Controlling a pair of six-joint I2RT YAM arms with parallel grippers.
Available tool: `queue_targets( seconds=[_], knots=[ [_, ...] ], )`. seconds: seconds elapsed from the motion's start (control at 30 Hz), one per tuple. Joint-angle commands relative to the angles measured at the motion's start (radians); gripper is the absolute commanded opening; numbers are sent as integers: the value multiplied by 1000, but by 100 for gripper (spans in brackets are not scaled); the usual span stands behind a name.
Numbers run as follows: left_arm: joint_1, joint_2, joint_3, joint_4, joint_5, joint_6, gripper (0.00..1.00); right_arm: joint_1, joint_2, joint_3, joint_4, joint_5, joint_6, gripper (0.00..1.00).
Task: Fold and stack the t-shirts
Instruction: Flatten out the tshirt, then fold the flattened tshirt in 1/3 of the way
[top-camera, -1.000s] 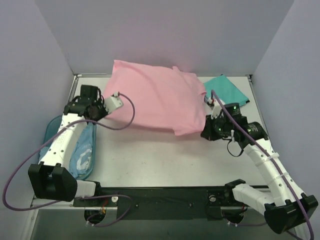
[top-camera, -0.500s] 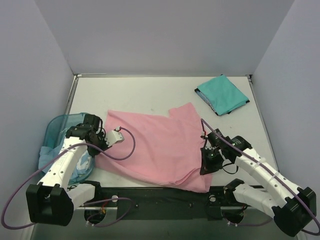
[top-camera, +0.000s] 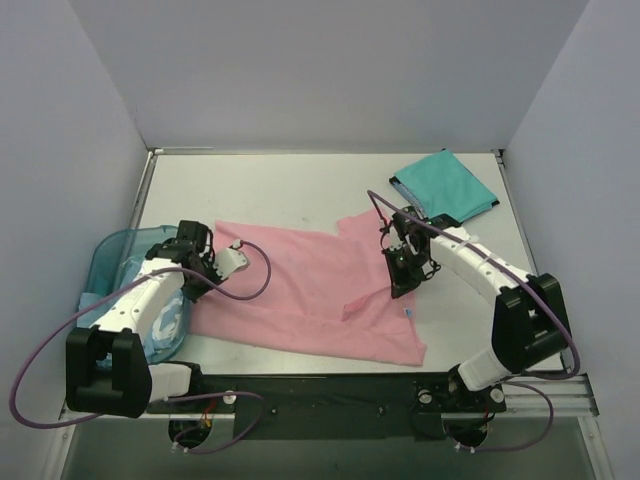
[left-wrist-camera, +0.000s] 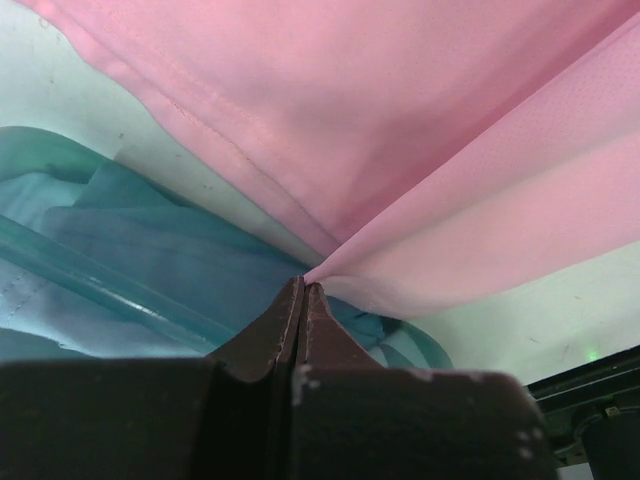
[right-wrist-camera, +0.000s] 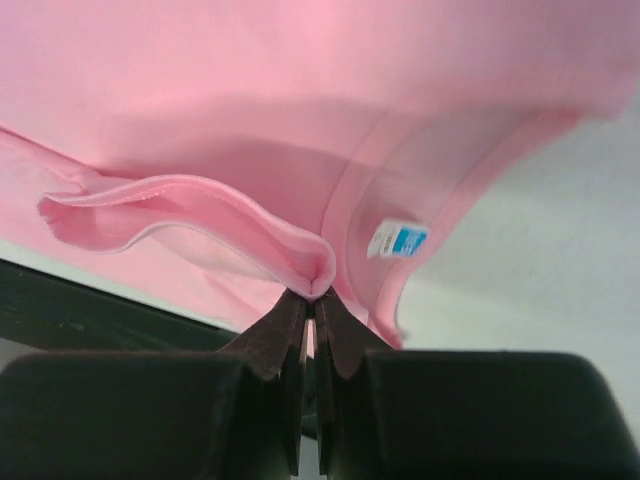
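The light pink t-shirt (top-camera: 310, 290) lies spread across the middle of the table. My left gripper (top-camera: 205, 268) is shut on its left edge, where the pink cloth (left-wrist-camera: 420, 150) pinches to a point at the fingertips. My right gripper (top-camera: 400, 275) is shut on a fold of the shirt's right side (right-wrist-camera: 300, 120), next to the collar label (right-wrist-camera: 396, 240). The teal green t-shirt (top-camera: 444, 188) lies folded at the back right. The pale blue t-shirt (top-camera: 160, 318) sits in the basket at the left.
The translucent blue plastic basket (top-camera: 112, 252) stands at the table's left edge, under my left arm; it also shows in the left wrist view (left-wrist-camera: 120, 300). Grey walls close the table on three sides. The black base rail (top-camera: 320, 385) runs along the near edge.
Both grippers brought the pink shirt down from the back of the table and laid it flat. The right gripper then moved back and down, drawing its fold of cloth inward.
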Motion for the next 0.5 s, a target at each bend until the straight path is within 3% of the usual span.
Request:
queue_targets(
  seconds=[0.0, 0.13, 0.47],
  knots=[
    [3, -15, -43, 70, -85, -51, 0, 0, 110, 129, -10, 20, -157, 0],
    [6, -21, -81, 151, -177, -88, 0, -1, 155, 157, -12, 40, -181, 0],
    [5, -5, -89, 258, -149, -127, 0, -8, 209, 201, -7, 109, -181, 0]
  ],
)
